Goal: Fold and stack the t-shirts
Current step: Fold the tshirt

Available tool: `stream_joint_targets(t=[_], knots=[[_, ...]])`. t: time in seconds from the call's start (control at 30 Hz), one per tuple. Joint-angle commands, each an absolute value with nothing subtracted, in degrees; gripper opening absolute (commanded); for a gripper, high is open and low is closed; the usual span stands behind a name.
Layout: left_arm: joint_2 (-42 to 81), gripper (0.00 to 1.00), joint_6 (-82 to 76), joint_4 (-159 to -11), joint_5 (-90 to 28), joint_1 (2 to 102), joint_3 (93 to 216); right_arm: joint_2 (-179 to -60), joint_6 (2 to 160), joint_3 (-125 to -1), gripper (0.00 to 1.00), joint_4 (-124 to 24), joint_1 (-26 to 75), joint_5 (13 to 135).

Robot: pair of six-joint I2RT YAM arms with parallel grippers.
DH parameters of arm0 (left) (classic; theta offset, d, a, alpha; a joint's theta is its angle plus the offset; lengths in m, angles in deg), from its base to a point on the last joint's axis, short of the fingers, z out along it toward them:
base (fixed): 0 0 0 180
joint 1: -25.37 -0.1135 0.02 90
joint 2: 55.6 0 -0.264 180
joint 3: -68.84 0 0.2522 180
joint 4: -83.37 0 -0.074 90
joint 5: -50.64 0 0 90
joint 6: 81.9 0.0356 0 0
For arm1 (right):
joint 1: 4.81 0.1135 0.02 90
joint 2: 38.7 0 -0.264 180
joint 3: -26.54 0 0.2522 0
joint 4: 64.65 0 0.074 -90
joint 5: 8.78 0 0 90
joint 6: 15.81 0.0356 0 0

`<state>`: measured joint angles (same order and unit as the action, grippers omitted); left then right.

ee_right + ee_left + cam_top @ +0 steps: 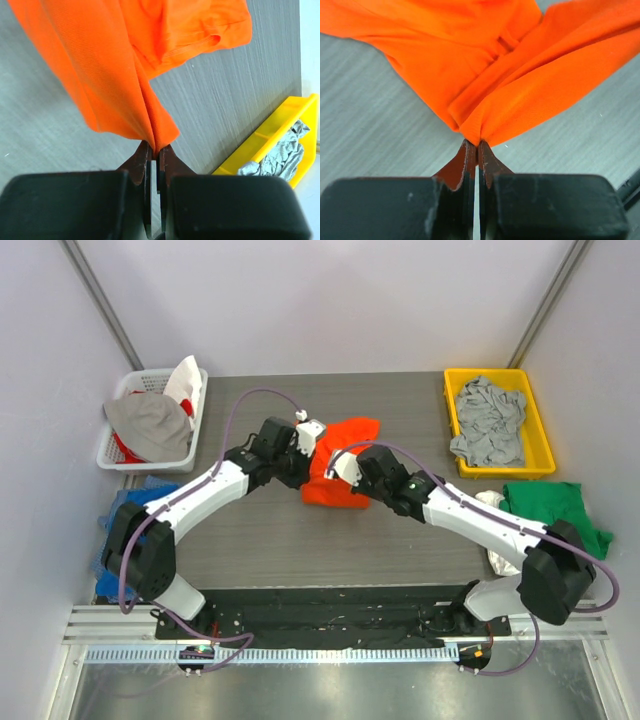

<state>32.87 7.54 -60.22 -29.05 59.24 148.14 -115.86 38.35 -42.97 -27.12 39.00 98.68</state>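
Orange t-shirt [342, 462]: lies bunched near the middle of the surface [260, 535], between the two arms, partly lifted into folds where it is pinched.
Left gripper [476, 146]: jaws pressed together on a gathered fold of the orange t-shirt, at the shirt's left edge; the cloth fans out from the fingertips and drapes down to the surface.
Right gripper [156, 149]: jaws likewise clamped on a fold of the same shirt, on its near right side; the cloth hangs away from the tips in a long pleat.
Green t-shirt [555, 505]: spread loosely at the right edge of the surface, near the right arm's base and just near of the yellow bin.
White t-shirt [497, 502]: crumpled just left of the green one, partly hidden under the right arm.
Light grey t-shirt [488, 420]: crumpled inside the yellow bin [505, 472], at the far right of the surface.
White basket [150, 464]: at the far left, holding a grey-brown cloth [150, 420] and a white and red cloth that sticks up at its far end.
Blue cloth [105, 550]: at the near left edge, partly behind the left arm; what it is cannot be told.
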Motion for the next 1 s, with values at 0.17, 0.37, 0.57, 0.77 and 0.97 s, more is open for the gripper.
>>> stream_joint_targets(t=[0.17,0.37,0.57,0.77,0.97], knots=[[41.34,0.00,10.03,-66.61,-32.94,55.52,156.76,-123.94,34.73,-50.49,0.01,-33.49,32.98,97.14],[47.49,0.00,9.94,-67.84,-32.59,53.50,162.65,-129.48,33.23,-56.20,0.01,-34.90,28.94,94.85],[51.88,0.00,9.50,-68.89,-33.12,51.21,167.40,-133.87,32.00,-61.13,0.01,-35.60,25.87,93.27],[57.94,0.00,9.33,-69.51,-34.26,48.93,174.25,-140.11,31.74,-66.40,0.01,-36.48,23.05,91.86],[64.63,0.00,10.38,-68.20,-35.22,48.40,182.78,-148.29,31.21,-72.46,0.01,-37.01,20.41,90.72]])
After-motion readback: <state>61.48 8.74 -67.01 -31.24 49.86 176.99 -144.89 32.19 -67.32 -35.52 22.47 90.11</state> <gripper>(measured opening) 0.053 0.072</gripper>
